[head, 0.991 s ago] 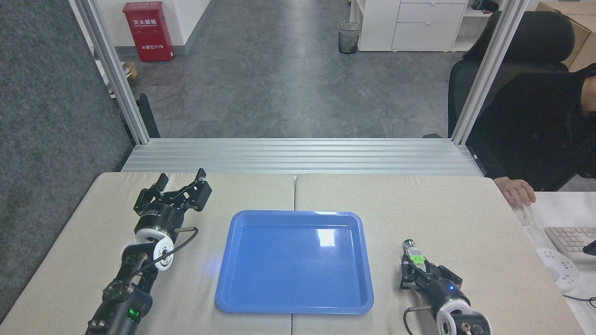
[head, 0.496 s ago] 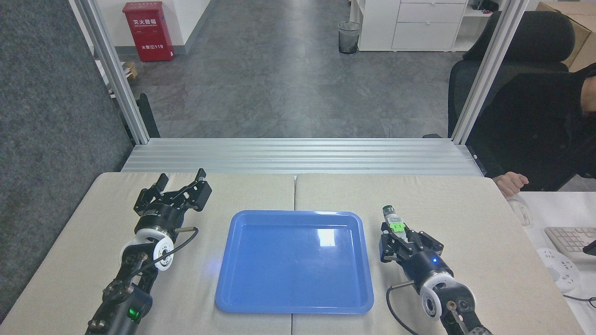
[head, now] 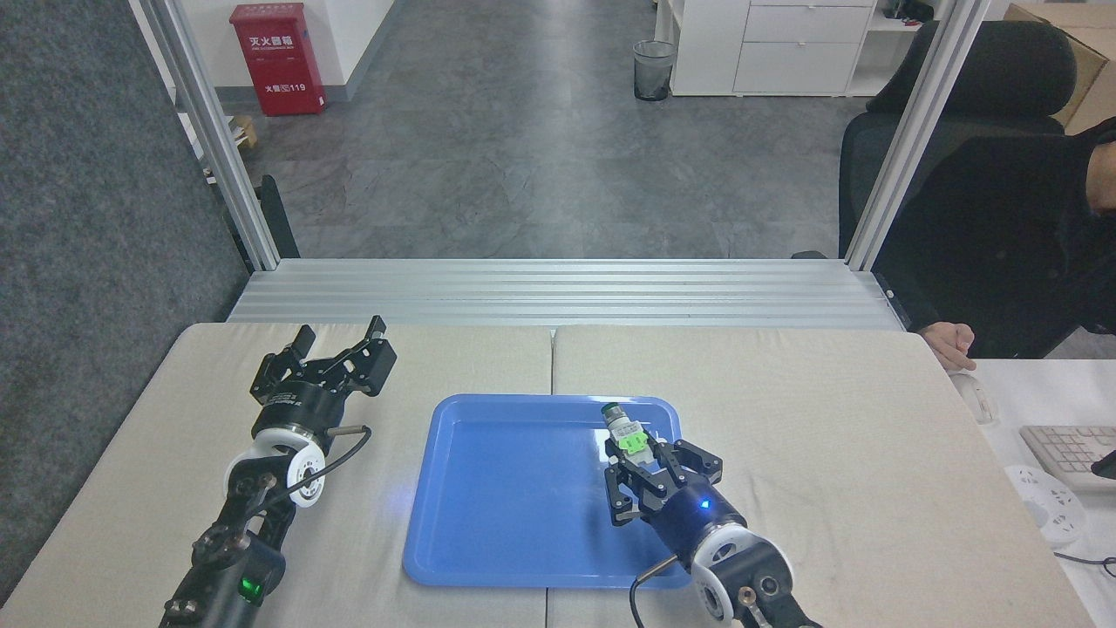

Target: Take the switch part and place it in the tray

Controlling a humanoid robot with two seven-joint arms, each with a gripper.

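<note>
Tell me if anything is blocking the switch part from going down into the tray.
Nothing visible does. The right gripper holds the switch part over the tray's right side, and the blue floor around it is bare. The left gripper sits apart, left of the tray.

Right end effector [head: 641, 460] clamped, arm angled inward; left end effector [head: 340, 340] spread, arm resting.

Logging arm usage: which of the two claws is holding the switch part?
The right claw, over the blue tray, is shut on the switch part. The left claw is open and empty, over the table left of the tray.
</note>
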